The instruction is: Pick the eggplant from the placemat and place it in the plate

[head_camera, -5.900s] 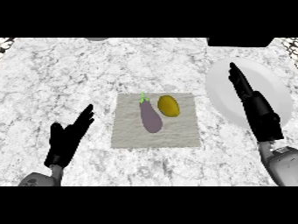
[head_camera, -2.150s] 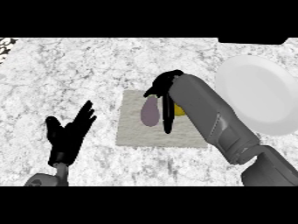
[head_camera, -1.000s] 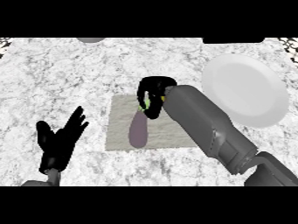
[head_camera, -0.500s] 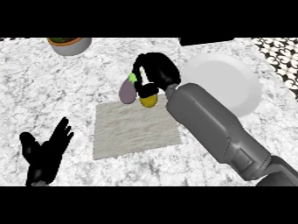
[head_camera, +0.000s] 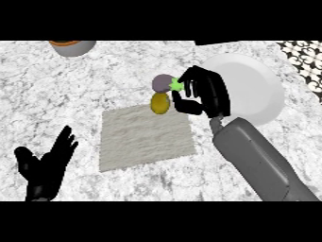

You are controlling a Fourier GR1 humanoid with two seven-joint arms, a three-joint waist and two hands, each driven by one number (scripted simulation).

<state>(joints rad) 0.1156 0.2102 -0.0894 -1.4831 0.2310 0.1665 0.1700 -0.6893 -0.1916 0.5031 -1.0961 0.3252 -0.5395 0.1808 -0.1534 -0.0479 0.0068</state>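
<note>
Two hands are in my head view. The robot's right hand (head_camera: pixel 204 92), black with a grey forearm running up from the lower right, sits over the left rim of the large round white plate (head_camera: pixel 257 82). Its fingers are curled round the stem end of the small purple eggplant with a green cap (head_camera: pixel 163 82), which sticks out to the hand's left, lifted clear of the placemat and just short of the plate's rim. The eggplant is not on the plate; the plate holds nothing that I can see.

Just below the eggplant, a yellow oval fruit (head_camera: pixel 160 104) lies at the far right corner of the pale grey rectangular cloth placemat (head_camera: pixel 146 137), partly over its far edge, close against the right hand's thumb. Whether thumb and fruit touch I cannot tell.

The robot's left hand (head_camera: pixel 46 165) rests near the counter's near left edge, fingers straight and spread, holding nothing.

A grey round bowl with an orange-brown rim (head_camera: pixel 72 46) stands at the far left edge of the white marble counter (head_camera: pixel 38 94), cut by the frame; what it contains I cannot make out.

Compared with half a second ago, the eggplant has travelled further right, toward the plate, and the placemat now lies bare except for the fruit at its corner.
</note>
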